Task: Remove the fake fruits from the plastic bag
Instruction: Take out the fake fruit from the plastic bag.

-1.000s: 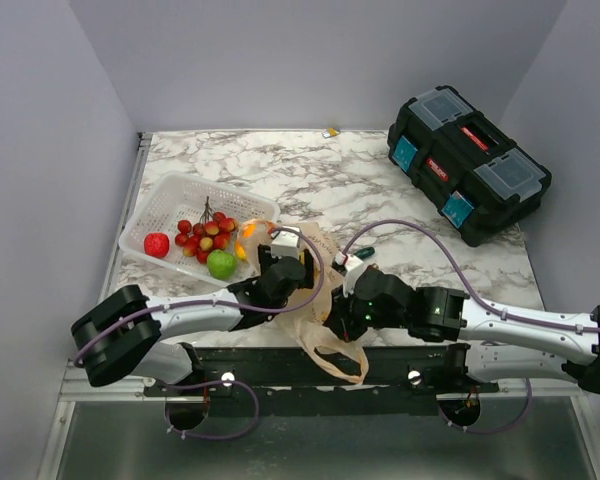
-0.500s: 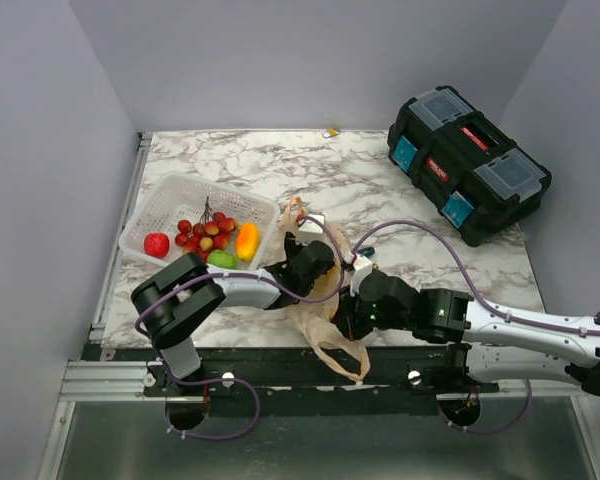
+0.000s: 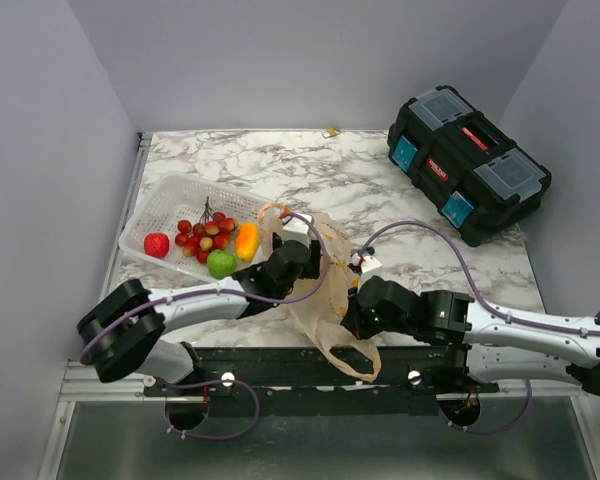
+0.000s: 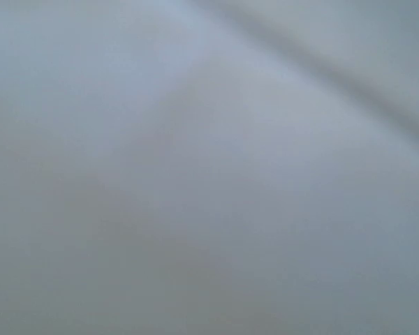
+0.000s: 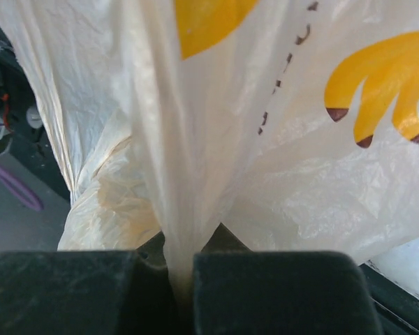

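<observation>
Logging progress on bag unloading: roughly three of four fruits out, by estimate. Counted in white mesh basket [image 3: 170,195]: small red fruit [image 3: 157,244], green round fruit [image 3: 221,264] and orange-yellow oblong fruit [image 3: 246,241], all lying beside bunch of berries [image 3: 205,235]. Found no lemon in any view; presumed inside plastic bag [image 3: 330,300], unconfirmed owing to crumpled film. Left to do, by judgement: reach in, find that last fruit, carry to basket.

Located bag on marble table [image 3: 310,170] near front edge, between both arms and just right of basket, with one loop handle standing up at far side and other trailing over front edge.

Read right gripper [image 5: 183,283] as pressed together, pinching a gathered fold of bag film, per right wrist view. Placed left gripper [image 3: 300,265] at bag mouth, pointing into opening. Cannot tell spread or closed from above; got only featureless grey blur from left wrist camera.

Compared with one second back: left gripper then at basket rim, seemingly with orange-yellow fruit at its tip. Half a second back: fruit already lying in basket, left elbow folded close to front rail. Now: elbow swung out leftward, gripper back at bag mouth, far loop handle shifted left toward basket. Saw a small sideways and downward shift in right gripper, clamp unchanged.
</observation>
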You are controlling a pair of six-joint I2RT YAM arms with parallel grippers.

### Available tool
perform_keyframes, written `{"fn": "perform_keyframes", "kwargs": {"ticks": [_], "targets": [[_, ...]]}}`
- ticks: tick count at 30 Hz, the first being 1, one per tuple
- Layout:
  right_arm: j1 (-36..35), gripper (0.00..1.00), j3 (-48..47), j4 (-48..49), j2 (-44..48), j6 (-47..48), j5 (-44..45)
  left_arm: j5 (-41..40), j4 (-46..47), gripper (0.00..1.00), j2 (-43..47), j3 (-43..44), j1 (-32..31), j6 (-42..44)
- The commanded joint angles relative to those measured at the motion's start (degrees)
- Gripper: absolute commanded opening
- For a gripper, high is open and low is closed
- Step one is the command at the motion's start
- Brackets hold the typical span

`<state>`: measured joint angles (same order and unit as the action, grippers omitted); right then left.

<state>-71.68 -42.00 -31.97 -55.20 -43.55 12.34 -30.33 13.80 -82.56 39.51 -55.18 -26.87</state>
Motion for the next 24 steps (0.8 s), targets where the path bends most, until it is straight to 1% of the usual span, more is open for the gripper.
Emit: {"fn": "perform_keyframes", "kwargs": {"ticks": [1,6,12,16,20,23,24], "targets": [[-0.4,0.01,-0.3,-2.4,-1.4,-0.2,3.5,10.1,-2.0,0.30,8.7,-4.4,0.1,-0.7],[-0.3,0.01,-0.3,-1.6,-0.9,-1.0,5.1,16.6,-6.2,0.27,15.3,-6.5,0.2,0.8],[-0.3,0.01,-2.1,-2.2,1.9,-4.1,12.6,23.9,-9.3,0.27,22.2,-8.3,0.2,1.3],[-0.3,0.01,-2.8,-3.2,2.4,-4.9,15.4,29.7,-11.8,0.28,26.6,-7.2,0.4,0.7],[-0.4,0.01,-3.4,-5.2,1.7,-6.4,16.1,36.1,-13.2,0.28,31.1,-5.5,0.9,0.1],[-0.3,0.01,-3.3,-6.0,1.7,-7.5,16.8,37.6,-13.7,0.28,33.4,-4.2,1.2,-0.1],[-0.4,0.01,-3.2,-6.1,1.8,-7.7,16.8,38.0,-15.3,0.29,34.1,-3.9,1.4,-0.1]]}}
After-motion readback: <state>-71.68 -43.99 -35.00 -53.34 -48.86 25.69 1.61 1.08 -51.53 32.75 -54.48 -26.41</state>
